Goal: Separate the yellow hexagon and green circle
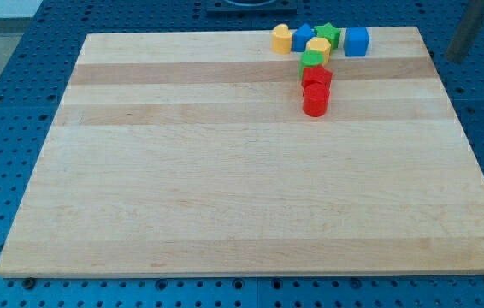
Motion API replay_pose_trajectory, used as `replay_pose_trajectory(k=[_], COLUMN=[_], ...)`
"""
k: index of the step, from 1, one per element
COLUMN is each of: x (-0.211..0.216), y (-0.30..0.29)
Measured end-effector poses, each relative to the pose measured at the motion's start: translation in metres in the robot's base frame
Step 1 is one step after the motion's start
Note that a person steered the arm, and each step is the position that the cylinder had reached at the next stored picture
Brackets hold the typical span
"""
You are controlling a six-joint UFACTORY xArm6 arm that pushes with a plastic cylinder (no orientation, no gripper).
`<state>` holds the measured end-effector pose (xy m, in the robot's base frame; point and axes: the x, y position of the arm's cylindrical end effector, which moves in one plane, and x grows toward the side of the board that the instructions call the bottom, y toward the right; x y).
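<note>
The yellow hexagon (318, 46) sits near the view's top edge of the wooden board (225, 188). The green circle (311, 60) touches it just below and slightly to the left. My tip (455, 58) shows at the view's upper right, off the board's right edge. It is well to the right of both blocks and touches nothing.
Around the pair are a yellow block (281, 38), a blue block (303, 37), a green star (327, 34) and a blue cube (357, 41). Two red blocks, one (316, 79) above the other (315, 103), stand in a line right below the green circle.
</note>
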<state>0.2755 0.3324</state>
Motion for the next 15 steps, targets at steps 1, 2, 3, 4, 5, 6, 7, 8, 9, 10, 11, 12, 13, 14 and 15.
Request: replay_pose_trajectory(k=[1, 2, 3, 4, 5, 6, 7, 8, 9, 10, 11, 12, 13, 14, 15], x=[0.000, 0.000, 0.000, 0.000, 0.000, 0.000, -0.001, -0.001, -0.003, -0.004, -0.005, -0.006, -0.006, -0.006, -0.017], y=[0.000, 0.001, 0.000, -0.005, -0.047, -0.093, -0.127, -0.143, -0.155, -0.175, -0.192, -0.215, -0.239, -0.258, -0.255])
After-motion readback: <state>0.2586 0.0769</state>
